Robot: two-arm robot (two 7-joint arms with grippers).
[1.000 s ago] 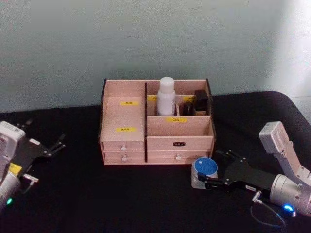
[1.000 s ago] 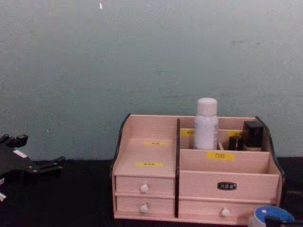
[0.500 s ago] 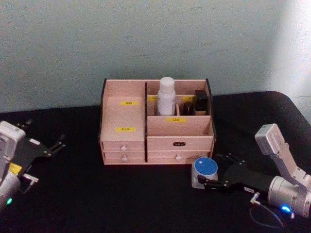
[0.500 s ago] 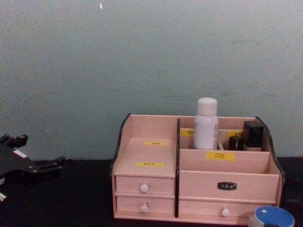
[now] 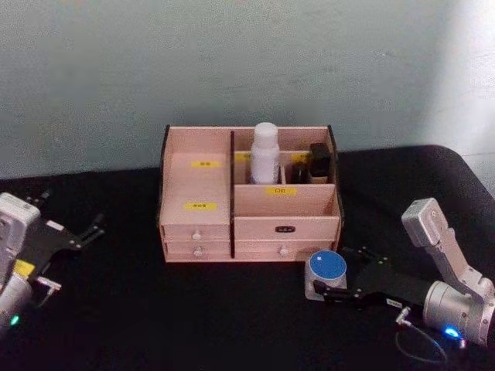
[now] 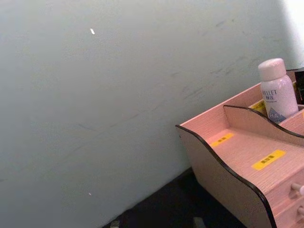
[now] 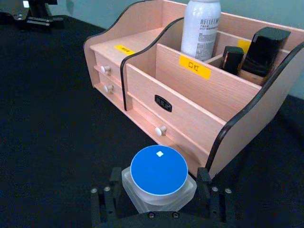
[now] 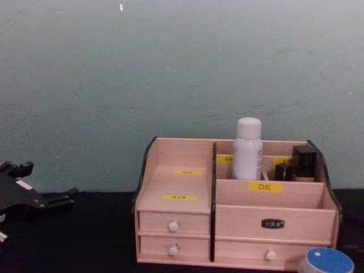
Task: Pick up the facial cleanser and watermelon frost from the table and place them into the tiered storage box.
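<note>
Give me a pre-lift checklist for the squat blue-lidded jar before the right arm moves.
1. Squat translucent jar with flat blue lid centred in right gripper: ok.
2. Grip firm on jar: not yet, gripper open.
3. Jar upright on black table: ok.
4. Tall white cylindrical bottle already standing in light pinkish wooden tiered box: ok.
5. Box's front right compartment free for jar: ok.
6. Left gripper parked far left, away from box: ok.

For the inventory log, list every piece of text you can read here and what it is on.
"BELLET": upper front of the facial cleanser.
"HA": lower on the same bottle, seen from the left wrist.
"口红": yellow label on the tiered storage box.
Too blurred to read: other yellow labels, dark drawer plaque.
</note>
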